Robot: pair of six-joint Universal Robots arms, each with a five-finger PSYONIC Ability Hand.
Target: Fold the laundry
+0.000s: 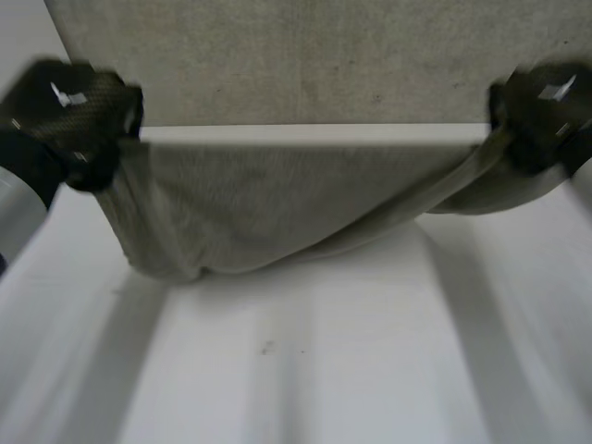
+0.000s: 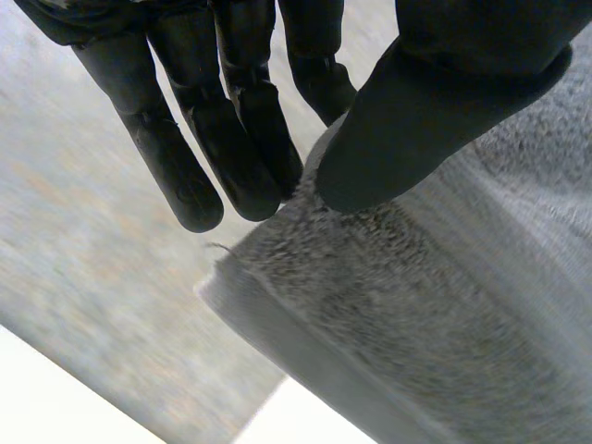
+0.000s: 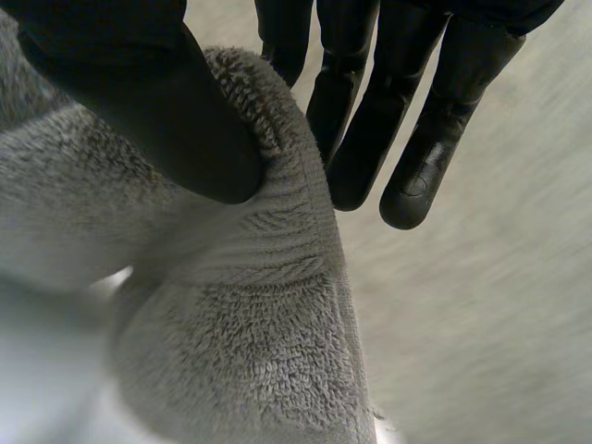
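One towel [image 1: 240,213], one table [image 1: 305,370], two hands (left hand [image 1: 74,116], right hand [image 1: 544,111]).

White, smooth-topped table [image 1: 305,388] with a few small dark specks [image 1: 267,348] on it.
In the head view the table's bare surface spreads across the near half, from about 8 o'clock round to 4 o'clock. Specks lie on it toward 6 o'clock from the middle.
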